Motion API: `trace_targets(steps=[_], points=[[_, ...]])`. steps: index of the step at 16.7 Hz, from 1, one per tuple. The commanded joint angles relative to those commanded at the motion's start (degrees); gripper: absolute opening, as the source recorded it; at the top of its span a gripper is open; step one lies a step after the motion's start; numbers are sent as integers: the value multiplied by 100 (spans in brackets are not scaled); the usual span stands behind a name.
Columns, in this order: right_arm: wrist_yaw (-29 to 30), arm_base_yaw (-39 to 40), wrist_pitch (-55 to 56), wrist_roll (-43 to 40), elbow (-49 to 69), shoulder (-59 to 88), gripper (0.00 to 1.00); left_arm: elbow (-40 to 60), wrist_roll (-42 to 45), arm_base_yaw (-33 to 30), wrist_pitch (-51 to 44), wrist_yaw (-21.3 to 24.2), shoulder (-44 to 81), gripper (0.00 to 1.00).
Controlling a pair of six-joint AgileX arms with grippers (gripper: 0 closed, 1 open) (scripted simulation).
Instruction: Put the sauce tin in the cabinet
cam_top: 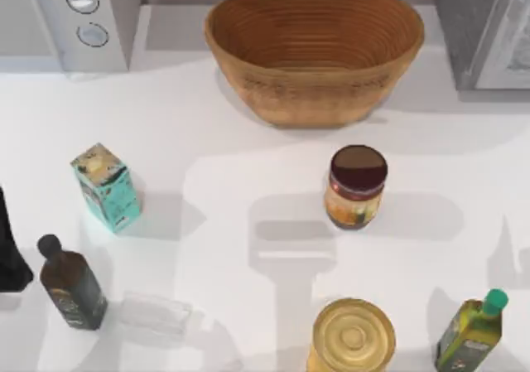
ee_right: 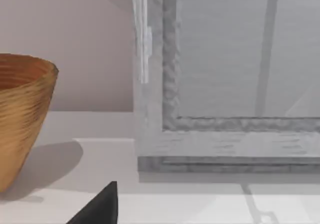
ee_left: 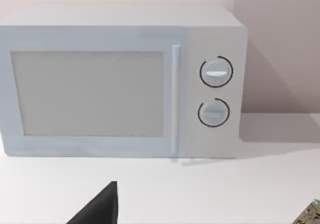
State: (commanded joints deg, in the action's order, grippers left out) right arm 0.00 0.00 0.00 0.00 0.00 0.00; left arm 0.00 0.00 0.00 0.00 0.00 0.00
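Closest to the top camera is the gold-topped can (cam_top: 352, 336) at the near edge, with a green-capped bottle (cam_top: 470, 330) to its right and a dark bottle (cam_top: 72, 286) plus a clear little tray (cam_top: 154, 314) off to the left. The sauce tin (cam_top: 356, 186) stands upright mid-table, right of centre, nothing touching it. Teal carton (cam_top: 106, 186) on the left, wicker basket (cam_top: 315, 49) at the back, microwave (cam_top: 74, 20) back left, and the cabinet (cam_top: 484, 28) in the back right corner, well apart from the tin.

Left wrist view: a dark fingertip (ee_left: 100, 208) of the left gripper pokes in low, facing the microwave (ee_left: 120, 84); can't tell if it's spread or clenched.

Right wrist view: same deal, a dark fingertip (ee_right: 100, 206) of the right gripper, looking at the cabinet's door panel (ee_right: 240, 59) with the basket (ee_right: 22, 114) beside it. Can't tell its state either.

I'd guess the tin is rigid, fairly light and a bit slick on the label, so pinch it across the sides around mid-height
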Motion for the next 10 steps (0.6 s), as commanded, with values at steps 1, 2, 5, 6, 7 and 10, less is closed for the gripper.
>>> trace_targets(steps=[1,2,5,6,7,10], points=[[0,0,0,0,0,0,100,0,0,0,0,0,0,100],[0,0,0,0,0,0,100,0,0,0,0,0,0,100],[-336,11,203,-188,298,337,100,0,0,0,0,0,0,100],[-560,9,323,-308,479,565,100,0,0,0,0,0,0,100],[-830,3,458,-449,690,852,100,0,0,0,0,0,0,100],[-1808,-38,907,-964,1443,2059,100,0,0,0,0,0,0,100]])
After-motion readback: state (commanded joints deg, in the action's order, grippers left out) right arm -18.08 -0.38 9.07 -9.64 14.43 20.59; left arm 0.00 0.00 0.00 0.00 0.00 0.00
